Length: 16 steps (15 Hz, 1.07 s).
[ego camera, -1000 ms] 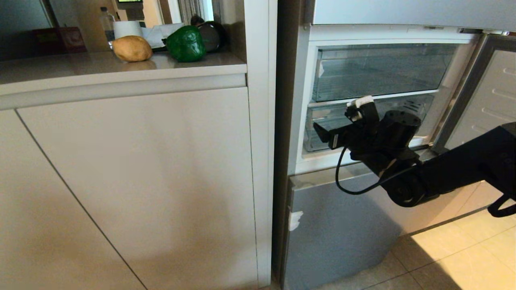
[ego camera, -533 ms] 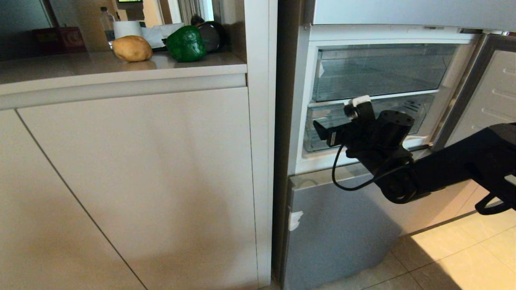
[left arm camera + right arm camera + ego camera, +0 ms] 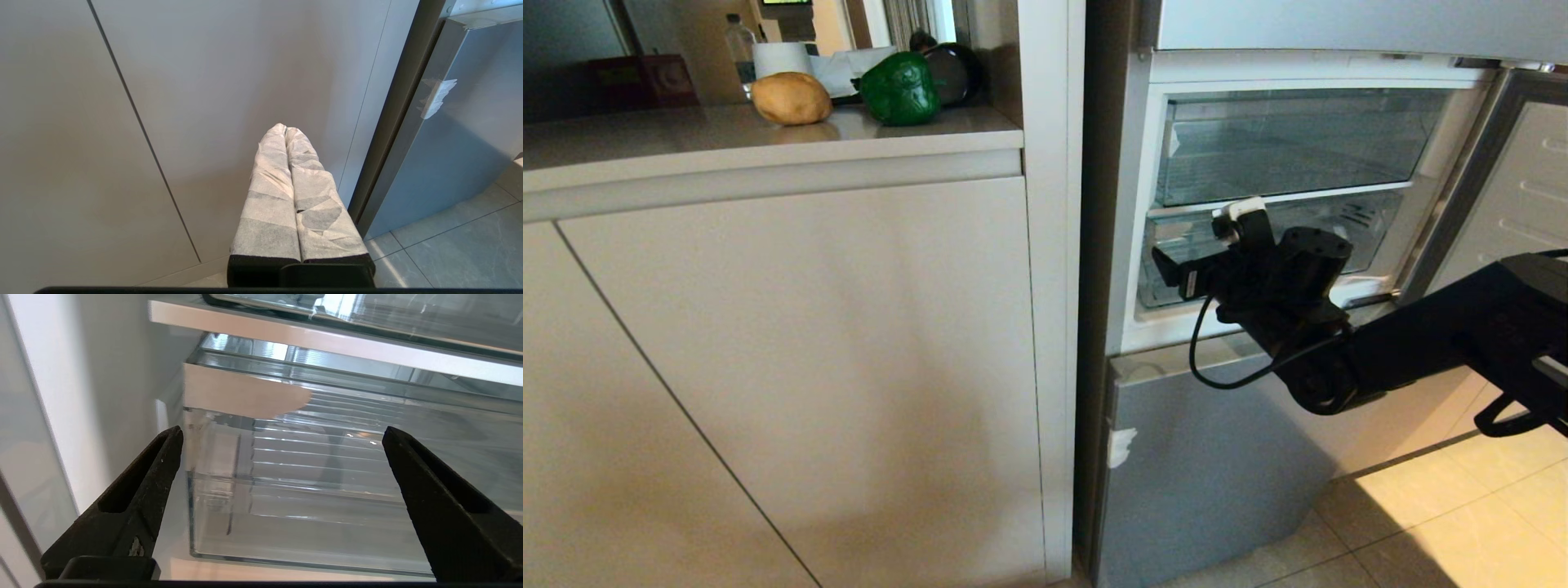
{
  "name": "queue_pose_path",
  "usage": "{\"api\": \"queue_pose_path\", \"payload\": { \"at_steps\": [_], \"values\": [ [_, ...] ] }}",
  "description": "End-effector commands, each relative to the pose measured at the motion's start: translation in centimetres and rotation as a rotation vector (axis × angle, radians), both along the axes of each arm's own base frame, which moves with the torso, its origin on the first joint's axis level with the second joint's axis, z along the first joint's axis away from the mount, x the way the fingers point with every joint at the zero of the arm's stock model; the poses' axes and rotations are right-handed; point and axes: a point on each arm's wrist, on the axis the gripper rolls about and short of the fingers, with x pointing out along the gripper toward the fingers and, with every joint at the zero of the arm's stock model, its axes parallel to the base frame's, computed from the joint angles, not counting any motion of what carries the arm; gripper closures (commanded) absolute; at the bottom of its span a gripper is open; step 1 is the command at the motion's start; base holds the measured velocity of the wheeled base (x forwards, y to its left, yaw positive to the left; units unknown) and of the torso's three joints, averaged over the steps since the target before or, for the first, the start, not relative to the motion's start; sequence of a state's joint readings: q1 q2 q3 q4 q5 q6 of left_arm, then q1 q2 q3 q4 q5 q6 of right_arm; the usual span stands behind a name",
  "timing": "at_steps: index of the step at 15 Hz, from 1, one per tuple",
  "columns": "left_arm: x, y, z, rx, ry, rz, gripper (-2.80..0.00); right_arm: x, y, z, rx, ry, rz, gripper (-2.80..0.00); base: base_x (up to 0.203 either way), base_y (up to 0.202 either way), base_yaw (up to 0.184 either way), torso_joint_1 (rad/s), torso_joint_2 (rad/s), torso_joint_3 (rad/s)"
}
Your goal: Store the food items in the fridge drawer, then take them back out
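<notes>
While right pincer [image 3: 282, 433] gapes wide, fridge drawer [image 3: 327, 490] sits just ahead (lower bin, not touching).

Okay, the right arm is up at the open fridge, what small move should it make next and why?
Probably ease the right gripper forward to the front lip of the lower fridge drawer and close on it. Its jaws stand wide open just short of the drawer, which sits pushed in, while the bell pepper and potato wait on the counter.
</notes>
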State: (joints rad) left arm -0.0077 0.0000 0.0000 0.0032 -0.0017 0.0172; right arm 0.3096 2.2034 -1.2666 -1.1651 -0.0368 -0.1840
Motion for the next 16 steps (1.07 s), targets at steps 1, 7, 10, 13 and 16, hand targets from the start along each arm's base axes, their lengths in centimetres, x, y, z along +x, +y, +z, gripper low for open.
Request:
{"api": "queue_pose_path", "payload": {
  "at_steps": [1, 7, 10, 13, 16],
  "values": [
    [0.0, 0.0, 0.0, 0.001, 0.001, 0.000, 0.00, 0.1, 0.1, -0.2, -0.001, -0.003, 0.003, -2.80, 0.000, 0.000, 0.000, 0.000, 0.00, 0.000],
    [0.0, 0.0, 0.0, 0.000, 0.001, 0.000, 0.00, 1.3, 0.2, -0.4, 0.009, -0.014, -0.027, -2.80, 0.000, 0.000, 0.000, 0.000, 0.00, 0.000],
    [0.0, 0.0, 0.0, 0.000, 0.001, 0.000, 0.00, 1.1, 0.0, -0.5, 0.007, -0.009, -0.031, -2.80, 0.000, 0.000, 0.000, 0.000, 0.00, 0.000],
    [0.0, 0.0, 0.0, 0.000, 0.001, 0.000, 0.00, 0.8, 0.0, -0.5, 0.004, 0.000, -0.028, -2.80, 0.000, 0.000, 0.000, 0.000, 0.00, 0.000],
    [0.0, 0.0, 0.0, 0.000, 0.001, 0.000, 0.00, 0.1, 0.1, -0.5, 0.000, 0.011, -0.021, -2.80, 0.000, 0.000, 0.000, 0.000, 0.00, 0.000]
  ]
}}
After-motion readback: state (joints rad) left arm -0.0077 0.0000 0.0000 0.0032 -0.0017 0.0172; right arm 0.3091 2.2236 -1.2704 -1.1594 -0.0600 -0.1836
